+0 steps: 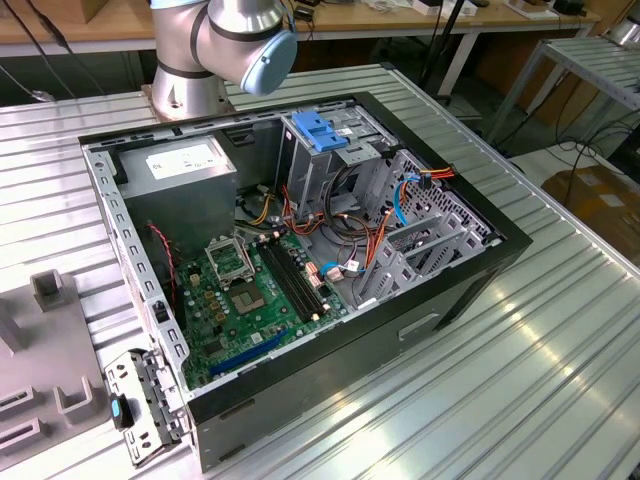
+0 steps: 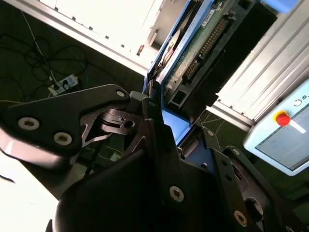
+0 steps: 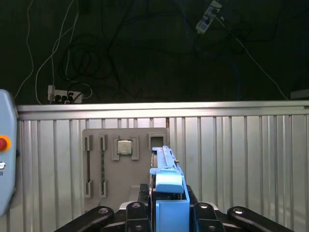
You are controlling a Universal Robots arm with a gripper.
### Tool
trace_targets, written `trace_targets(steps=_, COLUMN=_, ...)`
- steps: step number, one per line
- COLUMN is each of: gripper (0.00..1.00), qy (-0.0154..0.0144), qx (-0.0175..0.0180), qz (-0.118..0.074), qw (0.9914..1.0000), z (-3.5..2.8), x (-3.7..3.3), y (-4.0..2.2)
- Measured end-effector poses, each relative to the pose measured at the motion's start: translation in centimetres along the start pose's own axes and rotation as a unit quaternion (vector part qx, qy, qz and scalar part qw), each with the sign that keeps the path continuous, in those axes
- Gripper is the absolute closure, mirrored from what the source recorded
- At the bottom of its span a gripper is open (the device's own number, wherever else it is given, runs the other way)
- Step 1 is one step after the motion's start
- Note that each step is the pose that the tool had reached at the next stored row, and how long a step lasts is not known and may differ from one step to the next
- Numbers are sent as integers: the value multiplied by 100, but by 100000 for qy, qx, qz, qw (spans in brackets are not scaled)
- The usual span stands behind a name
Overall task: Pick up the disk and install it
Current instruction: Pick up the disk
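Observation:
In both wrist views my gripper is shut on the disk, held up in the air. In the first wrist view the disk is seen edge-on with its blue side rail uppermost. The second wrist view shows the disk's green circuit board and its blue rail running between the black fingers. The open computer case lies on the ribbed metal table in the exterior view, with an upright metal drive cage inside it.
Inside the case are a grey power supply box, the motherboard, loose cables and the cage's blue handle. A grey parts tray holds a processor chip. The arm's base stands behind the case.

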State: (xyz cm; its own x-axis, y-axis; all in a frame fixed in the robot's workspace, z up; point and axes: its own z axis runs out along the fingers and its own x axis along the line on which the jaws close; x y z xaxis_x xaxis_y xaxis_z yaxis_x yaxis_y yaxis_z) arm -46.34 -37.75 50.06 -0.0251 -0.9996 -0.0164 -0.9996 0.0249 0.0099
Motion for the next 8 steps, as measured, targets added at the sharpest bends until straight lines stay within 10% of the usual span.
trace_targets(steps=8, gripper=63, qy=4, qx=-191, qz=3, qw=100000, z=-97, x=-2, y=1)
